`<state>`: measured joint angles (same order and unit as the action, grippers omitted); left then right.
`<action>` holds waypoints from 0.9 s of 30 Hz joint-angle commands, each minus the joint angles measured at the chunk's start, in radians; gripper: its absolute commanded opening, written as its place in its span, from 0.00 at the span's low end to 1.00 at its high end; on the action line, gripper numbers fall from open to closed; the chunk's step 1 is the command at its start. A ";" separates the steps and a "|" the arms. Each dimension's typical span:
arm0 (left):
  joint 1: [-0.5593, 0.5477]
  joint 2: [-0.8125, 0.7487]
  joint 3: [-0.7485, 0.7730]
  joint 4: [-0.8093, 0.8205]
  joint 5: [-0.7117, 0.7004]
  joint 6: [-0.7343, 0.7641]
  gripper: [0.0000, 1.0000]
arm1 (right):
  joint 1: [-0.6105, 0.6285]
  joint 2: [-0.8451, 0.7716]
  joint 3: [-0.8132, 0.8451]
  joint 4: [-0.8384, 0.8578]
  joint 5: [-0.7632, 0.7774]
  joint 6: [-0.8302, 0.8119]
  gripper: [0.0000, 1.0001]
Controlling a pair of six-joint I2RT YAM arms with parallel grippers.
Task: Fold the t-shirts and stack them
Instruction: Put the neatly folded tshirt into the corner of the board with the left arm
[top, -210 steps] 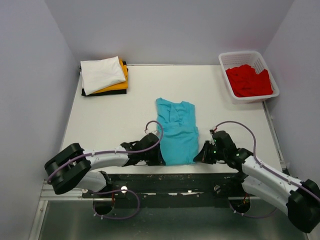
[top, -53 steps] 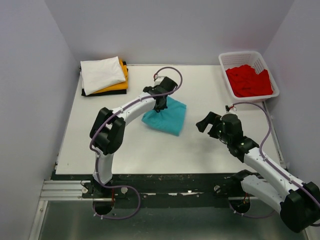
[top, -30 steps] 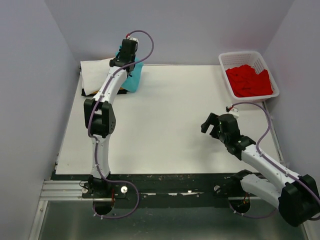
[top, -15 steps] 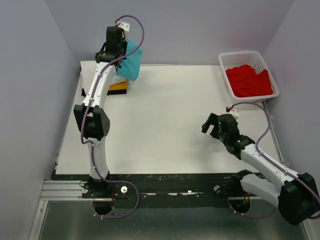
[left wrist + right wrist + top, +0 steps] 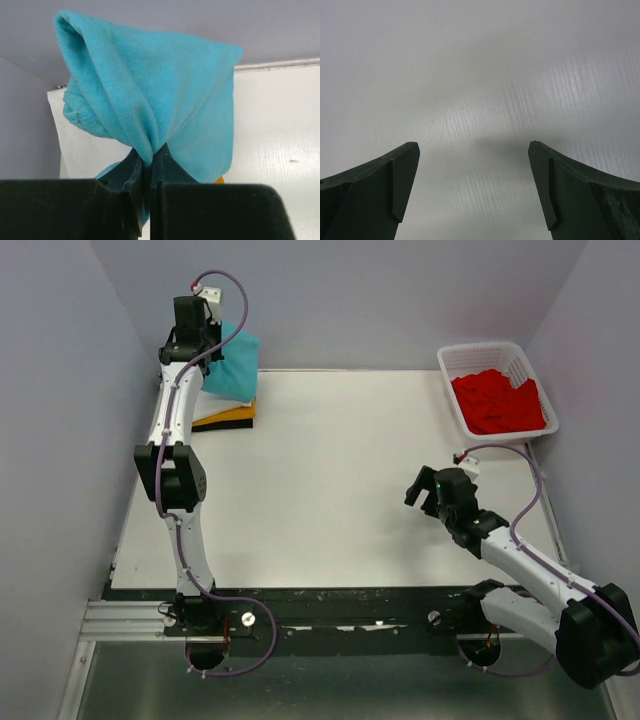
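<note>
1. The white surface (image 5: 330, 470) is carrying everything, and both arm bases are sitting at its near edge.
2. The left arm (image 5: 166, 472) is reaching along the left edge to the far-left corner and standing high above the pile there.
3. The right arm (image 5: 520, 560) is lying low over the near-right part of the surface.
4. The white lattice basket (image 5: 480, 348) is sitting at the far-right corner, with a red t-shirt (image 5: 497, 405) bunched inside it.
5. The teal t-shirt (image 5: 160, 95) is hanging bunched from the left claw over the far-left corner. Whether its lower edge is touching the pile cannot be told.
6. The pile is showing a white t-shirt (image 5: 90, 155) on top, an orange-yellow t-shirt (image 5: 232, 415) beneath it and a black t-shirt (image 5: 222, 425) at the bottom.
7. The left claw (image 5: 149, 162) is pinching a gathered fold of the teal cloth, its jaws nearly together.
8. The right claw (image 5: 472, 150) is spreading wide over bare surface, gripping nothing.
</note>
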<state>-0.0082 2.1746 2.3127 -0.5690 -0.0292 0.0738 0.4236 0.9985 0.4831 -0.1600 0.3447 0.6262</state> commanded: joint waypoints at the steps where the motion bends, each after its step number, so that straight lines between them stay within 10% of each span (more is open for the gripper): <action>1: 0.070 0.065 0.038 0.037 0.166 -0.057 0.00 | -0.003 0.021 0.026 -0.018 0.045 0.000 1.00; 20: 0.148 0.182 0.107 0.099 0.089 -0.016 0.17 | -0.003 0.095 0.060 -0.034 0.045 0.006 1.00; 25: 0.153 0.126 0.077 0.112 -0.008 -0.093 0.95 | -0.003 0.065 0.075 -0.061 0.038 -0.022 1.00; 27: 0.153 0.076 0.061 0.109 -0.020 -0.165 0.99 | -0.003 0.053 0.101 -0.105 0.041 -0.037 1.00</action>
<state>0.1318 2.3489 2.3924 -0.4942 0.0265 0.0128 0.4236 1.0817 0.5240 -0.1879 0.3550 0.6209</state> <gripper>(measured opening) 0.905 0.998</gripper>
